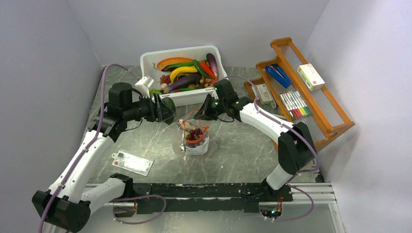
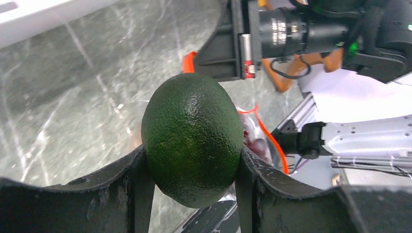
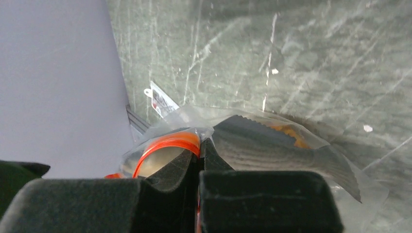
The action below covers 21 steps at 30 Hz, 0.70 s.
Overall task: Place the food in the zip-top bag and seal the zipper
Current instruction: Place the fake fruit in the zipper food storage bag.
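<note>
1. Your left fingers are about half open, clamped on either side of a green toy fruit with dark, pebbled skin. They hold it in the air between the white tub and the bag.
2. Your right fingers are fully closed, pinching the mouth of the zip-top bag just beside its orange-red zipper and lifting that edge.
3. The bag stands near the middle of the counter with its mouth gaping upward. A dark red grape bunch lies inside it.
4. In the right wrist view a grey ribbed shape shows through the plastic. It may be a toy fish, but the view is too close to be sure.
5. The white tub sits at the far edge of the counter, heaped with toy produce.
6. A white card lies flat toward the near left corner.
7. A wooden rack of stationery runs along the right edge.
</note>
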Each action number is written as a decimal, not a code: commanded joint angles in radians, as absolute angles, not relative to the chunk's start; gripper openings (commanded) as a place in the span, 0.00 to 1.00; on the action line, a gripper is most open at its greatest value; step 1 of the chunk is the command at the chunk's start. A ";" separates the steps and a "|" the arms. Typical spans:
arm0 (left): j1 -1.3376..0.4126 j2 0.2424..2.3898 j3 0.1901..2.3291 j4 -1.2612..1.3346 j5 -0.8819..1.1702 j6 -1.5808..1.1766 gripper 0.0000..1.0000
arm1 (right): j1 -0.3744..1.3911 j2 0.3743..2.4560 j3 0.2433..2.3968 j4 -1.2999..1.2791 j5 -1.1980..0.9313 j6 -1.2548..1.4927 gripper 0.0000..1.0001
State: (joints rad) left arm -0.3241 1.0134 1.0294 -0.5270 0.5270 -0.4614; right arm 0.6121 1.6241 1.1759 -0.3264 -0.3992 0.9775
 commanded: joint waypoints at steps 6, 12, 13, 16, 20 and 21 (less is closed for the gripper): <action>-0.480 1.036 1.033 -0.265 0.641 -0.579 0.31 | 0.609 1.548 1.203 -0.271 -0.318 0.883 0.00; -0.555 1.091 1.022 -0.157 0.589 -0.580 0.32 | 0.606 1.538 1.176 -0.254 -0.324 0.873 0.00; -0.562 1.106 1.009 -0.131 0.585 -0.576 0.32 | 0.606 1.537 1.167 -0.243 -0.333 0.877 0.00; -0.581 1.136 0.976 -0.046 0.574 -0.565 0.32 | 0.607 1.531 1.150 -0.220 -0.349 0.886 0.00; -0.620 1.152 0.985 -0.064 0.492 -0.514 0.34 | 0.607 1.518 1.153 -0.231 -0.344 0.877 0.00; -0.627 1.154 0.986 -0.083 0.471 -0.500 0.34 | 0.606 1.510 1.153 -0.235 -0.340 0.875 0.00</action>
